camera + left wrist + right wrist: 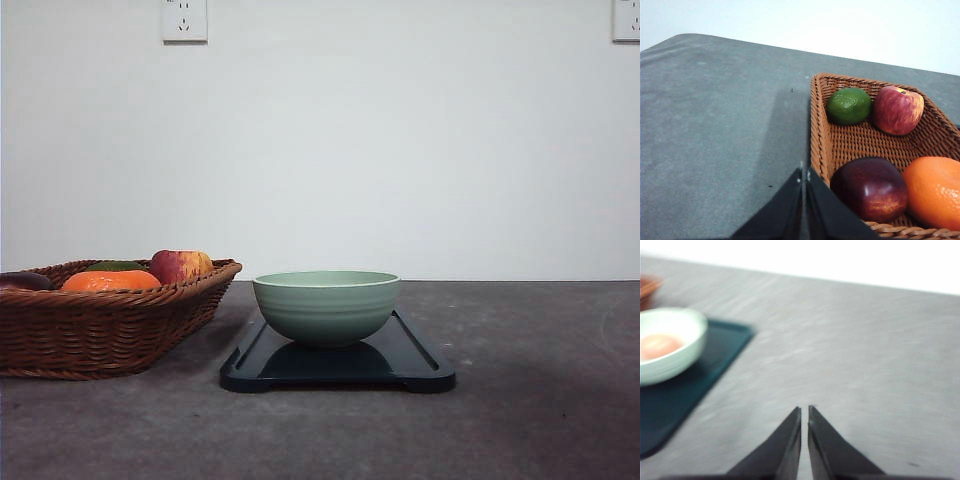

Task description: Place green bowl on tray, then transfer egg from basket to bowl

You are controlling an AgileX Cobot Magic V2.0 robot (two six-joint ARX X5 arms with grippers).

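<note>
The green bowl [326,305] stands upright on the dark tray [420,368] at the table's middle. In the right wrist view the egg [659,346] lies inside the green bowl [680,352] on the tray [670,405]. The wicker basket [100,325] sits at the left of the table. My right gripper [804,409] is shut with nothing in it, over bare table to the side of the tray. My left gripper [804,173] is shut and empty, hovering just outside the basket's rim [816,130].
The basket holds a red-yellow apple [897,110], a green lime [849,105], a dark red fruit [871,188] and an orange [935,192]. Grey tabletop [540,400] spreads right of the tray and in front of it. A white wall stands behind.
</note>
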